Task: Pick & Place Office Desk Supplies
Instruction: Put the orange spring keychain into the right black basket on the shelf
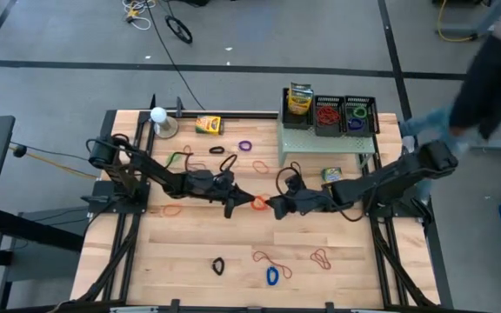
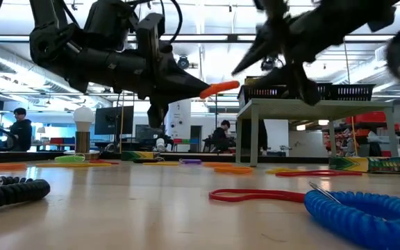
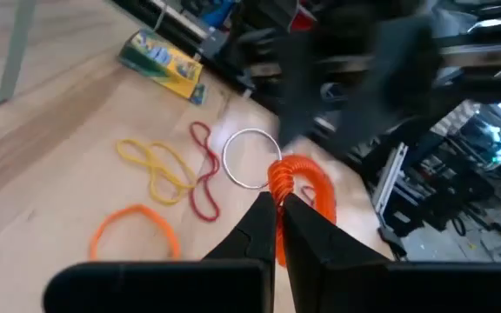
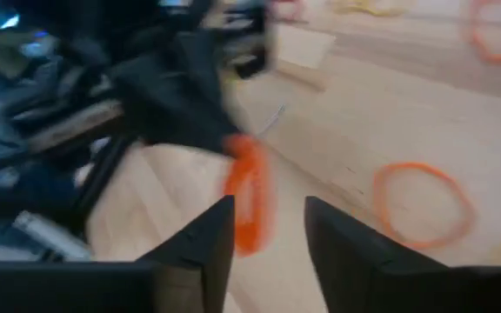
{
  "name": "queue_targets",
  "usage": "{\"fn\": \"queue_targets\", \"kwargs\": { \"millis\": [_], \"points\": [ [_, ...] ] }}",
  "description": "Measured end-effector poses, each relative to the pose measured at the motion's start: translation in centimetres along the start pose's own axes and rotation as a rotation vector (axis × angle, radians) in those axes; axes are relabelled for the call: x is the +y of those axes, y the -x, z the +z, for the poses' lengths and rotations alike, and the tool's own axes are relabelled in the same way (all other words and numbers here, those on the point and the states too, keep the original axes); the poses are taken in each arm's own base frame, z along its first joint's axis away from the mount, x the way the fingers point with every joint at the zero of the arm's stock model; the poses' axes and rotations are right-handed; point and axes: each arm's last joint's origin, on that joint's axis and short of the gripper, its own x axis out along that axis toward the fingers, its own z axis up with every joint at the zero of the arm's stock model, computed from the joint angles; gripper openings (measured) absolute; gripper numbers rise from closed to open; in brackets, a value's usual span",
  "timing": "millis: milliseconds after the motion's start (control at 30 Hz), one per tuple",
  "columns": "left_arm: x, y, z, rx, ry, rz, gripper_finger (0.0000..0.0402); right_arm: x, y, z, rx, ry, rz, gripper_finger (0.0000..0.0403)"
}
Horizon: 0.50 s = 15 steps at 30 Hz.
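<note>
The counter (image 1: 190, 261) has its widest bare stretch along the near edge, broken only by a few loose loops: a black rubber band (image 1: 218, 266), a blue rubber band (image 1: 273, 276) and two thin red-orange loops (image 1: 321, 257) lying flat and apart from one another. The far right corner is crowded by the pale green shelf (image 1: 324, 143), which carries three black mesh trays (image 1: 329, 115) side by side, one with a crayon box (image 1: 299, 98) standing in it. A second crayon box (image 1: 208, 125) lies near the far edge, just beside the white ball on a stand (image 1: 158, 116), and a third (image 1: 332, 175) lies under the shelf's front edge.

Both arms reach inward from the counter's sides and meet over its middle, raised clear of the wood. The left gripper (image 3: 278, 224) points toward the right arm with its jaws pressed together on an orange rubber band (image 3: 296, 178), which sticks out beyond the tips in the air. The right gripper (image 4: 268, 228) faces it tip to tip, just beside the band; its jaws stand spread with a clear gap, the orange band showing between them but not clamped. Below the meeting point, more loops lie on the wood.
</note>
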Motion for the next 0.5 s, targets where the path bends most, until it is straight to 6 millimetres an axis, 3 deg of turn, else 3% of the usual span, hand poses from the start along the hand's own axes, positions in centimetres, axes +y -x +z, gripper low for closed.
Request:
{"fn": "queue_targets", "kwargs": {
  "millis": [133, 267, 367, 500],
  "points": [
    [-0.1, 0.0, 0.2, -0.033, 0.011, 0.000, 0.0011, -0.4, -1.2, -0.1, -0.001, -0.051, -0.002, 0.0181],
    [0.0, 0.0, 0.3, -0.035, 0.019, 0.004, 0.0011, 0.3, -1.8, 0.0, 0.003, -0.049, 0.102, 0.0179],
    [0.0, 0.0, 0.5, -0.041, 0.020, -0.007, 0.0011, 0.3, -2.0, 0.0, -0.009, -0.051, 0.102, 0.0155],
    [0.1, 0.0, 0.4, -0.031, 0.016, 0.000, 0.0013, 0.4, -1.8, 0.0, -0.060, -0.049, 0.091, 0.0094]
  ]
}}
